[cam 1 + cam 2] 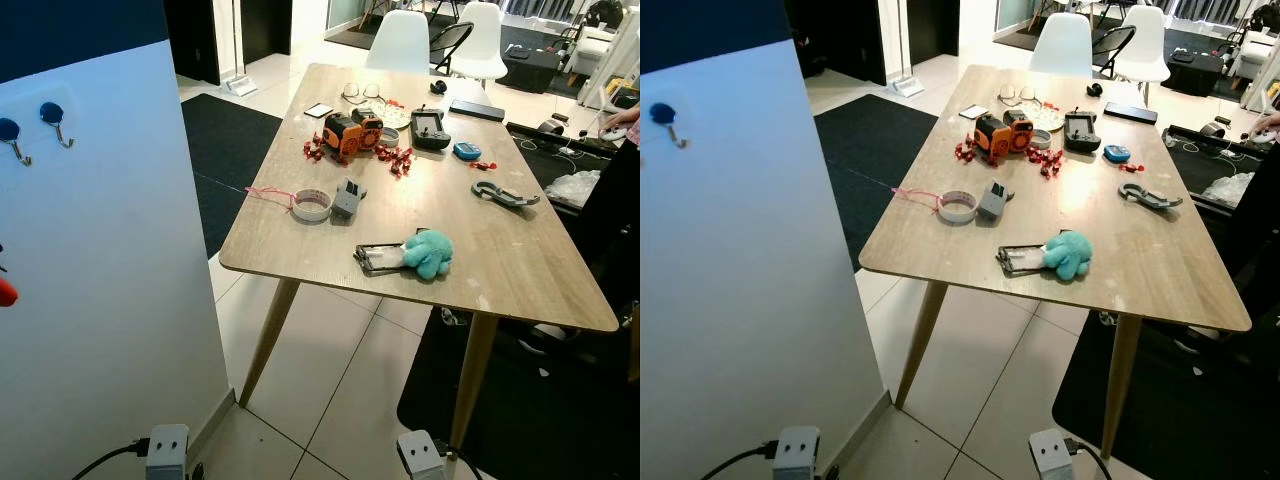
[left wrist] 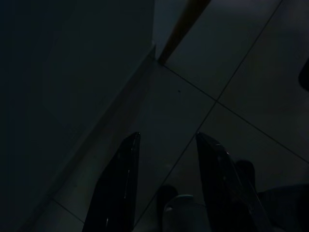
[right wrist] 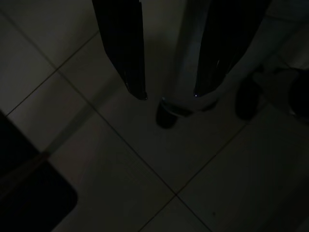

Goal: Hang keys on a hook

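Keys (image 1: 378, 258) with fuzzy teal charm on wooden table (image 1: 520, 270); both end effectors spread.

both grippers had two long glossy black fingers (image 2: 116, 188); grey boxy wrist units (image 1: 167, 446), black cable on left one.

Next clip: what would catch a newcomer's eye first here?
Probably the long light wooden table strewn with small things, above all the fluffy turquoise plush toy near its front edge and the orange and black gadget further back. Next, the white panel on the left, carrying two blue-capped metal hooks near its top. Both grippers hang idle and open above the tiled floor.
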`<state>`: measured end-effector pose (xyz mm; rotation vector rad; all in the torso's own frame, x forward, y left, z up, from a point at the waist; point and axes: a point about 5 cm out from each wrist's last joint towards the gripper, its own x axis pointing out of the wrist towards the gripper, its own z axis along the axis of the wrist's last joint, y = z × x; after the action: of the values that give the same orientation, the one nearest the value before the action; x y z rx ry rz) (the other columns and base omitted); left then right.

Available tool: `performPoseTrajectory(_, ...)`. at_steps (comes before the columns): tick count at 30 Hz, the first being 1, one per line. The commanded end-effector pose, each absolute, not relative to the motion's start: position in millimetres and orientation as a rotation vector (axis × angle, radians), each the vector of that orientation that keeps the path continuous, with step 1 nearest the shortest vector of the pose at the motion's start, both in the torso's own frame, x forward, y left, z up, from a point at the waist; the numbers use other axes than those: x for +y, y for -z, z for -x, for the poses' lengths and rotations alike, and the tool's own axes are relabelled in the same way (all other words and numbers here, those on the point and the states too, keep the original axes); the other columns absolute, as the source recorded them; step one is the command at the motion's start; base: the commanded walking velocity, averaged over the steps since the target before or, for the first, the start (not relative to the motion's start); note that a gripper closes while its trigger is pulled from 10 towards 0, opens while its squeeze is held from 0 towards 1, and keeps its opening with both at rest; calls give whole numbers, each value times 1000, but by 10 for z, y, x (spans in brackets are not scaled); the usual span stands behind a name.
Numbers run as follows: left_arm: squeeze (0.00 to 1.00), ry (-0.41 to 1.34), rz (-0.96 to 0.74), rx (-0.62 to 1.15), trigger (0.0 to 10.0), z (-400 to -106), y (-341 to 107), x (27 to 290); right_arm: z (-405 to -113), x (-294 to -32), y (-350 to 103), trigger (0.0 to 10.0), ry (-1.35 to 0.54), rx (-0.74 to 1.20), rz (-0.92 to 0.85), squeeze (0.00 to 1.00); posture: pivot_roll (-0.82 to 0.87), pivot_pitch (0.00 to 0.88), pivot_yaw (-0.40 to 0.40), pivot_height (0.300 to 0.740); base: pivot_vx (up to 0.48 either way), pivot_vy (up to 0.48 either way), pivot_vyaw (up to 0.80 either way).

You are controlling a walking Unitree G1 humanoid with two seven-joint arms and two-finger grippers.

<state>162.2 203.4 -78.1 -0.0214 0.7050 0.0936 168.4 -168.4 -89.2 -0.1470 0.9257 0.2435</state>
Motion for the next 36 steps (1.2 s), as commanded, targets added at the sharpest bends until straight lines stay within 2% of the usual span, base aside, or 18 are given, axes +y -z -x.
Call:
performPoseTrajectory(1, 0, -93, 22, 714, 10000, -1576, 802, 2015, -1668, -1699, 897, 10000, -262, 929, 170, 0, 67, 68, -46, 740, 0, 0, 0)
performPoseTrajectory(9, 0, -97, 24, 712, 10000, -1573, 802, 2021, -1665, -1673, 896, 10000, -299, 923, 198, 0, 69, 73, -48, 740, 0, 0, 700)
performPoseTrajectory(13, 0, -99, 27, 714, 10000, -1570, 803, 2029, -1643, -1671, 909, 10000, -247, 933, 131, 0, 67, 75, -45, 740, 0, 0, 0)
performPoseTrajectory(26, 0, -91, 31, 732, 10000, -1555, 818, 2029, -1628, -1695, 915, 10000, -257, 943, 152, 0, 63, 78, -42, 740, 0, 0, 0)
performPoseTrajectory(31, 0, -92, 32, 732, 10000, -1555, 818, 2030, -1635, -1695, 910, 10000, -250, 935, 139, 0, 62, 77, -41, 740, 0, 0, -800)
performPoseTrajectory(36, 0, -93, 32, 734, 10000, -1553, 820, 2033, -1640, -1688, 907, 10000, -248, 928, 137, 0, 63, 76, -42, 740, 0, 0, 0)
